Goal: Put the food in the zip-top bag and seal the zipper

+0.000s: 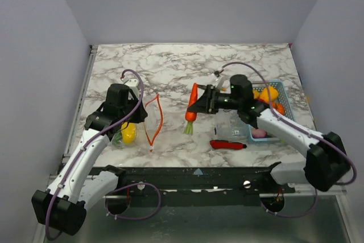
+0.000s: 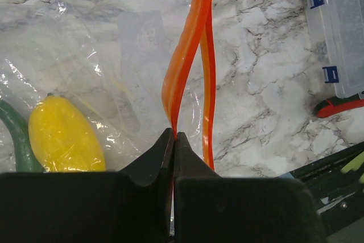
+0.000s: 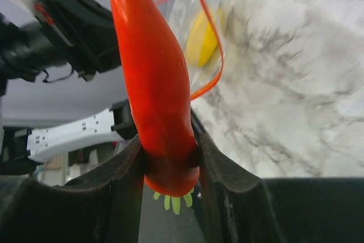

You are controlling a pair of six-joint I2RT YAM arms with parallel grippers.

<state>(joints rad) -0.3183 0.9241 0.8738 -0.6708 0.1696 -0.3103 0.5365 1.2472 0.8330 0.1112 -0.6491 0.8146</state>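
Left gripper (image 2: pixel 173 140) jaws pressed together, pinching the zipper (image 2: pixel 185 66) of the one bag (image 2: pixel 102 55) at table left. Two pieces inside: one yellow pepper (image 2: pixel 62 135), one green piece (image 2: pixel 14 135). Right gripper (image 3: pixel 170 157) clamps one carrot (image 3: pixel 153 83) between bag and basket (image 1: pixel 287 98). Three pieces show in the basket: yellow piece (image 1: pixel 267 92), orange piece (image 1: pixel 278 107), pink bulb (image 1: pixel 259 133). One knife (image 1: pixel 227 144) near the front.

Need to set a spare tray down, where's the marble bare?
Bare: the far strip of table beyond zip-top bag and basket, and the near patch between bag and knife. Crowded: the right side, around basket and clear box.
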